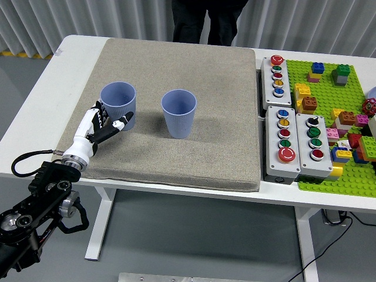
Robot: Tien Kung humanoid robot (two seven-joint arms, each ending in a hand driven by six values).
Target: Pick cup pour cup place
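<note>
On the grey mat (188, 70) covering the desk (76, 50), head view, two blue ribbed cups stood upright and apart; the left cup (118, 106) appeared light, thin-walled, liable to tip or crush; the left hand (100, 126) was against its lower wall, fingers (120, 123) loosely spread, not closed; mid-wall seemed the better hold; the second cup (178, 113) stood untouched.

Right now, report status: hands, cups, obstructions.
Left hand open, fingers at the left cup, no grasp visible. Right hand not in view. Second cup upright, apart on the mat. Nothing between them.
</note>
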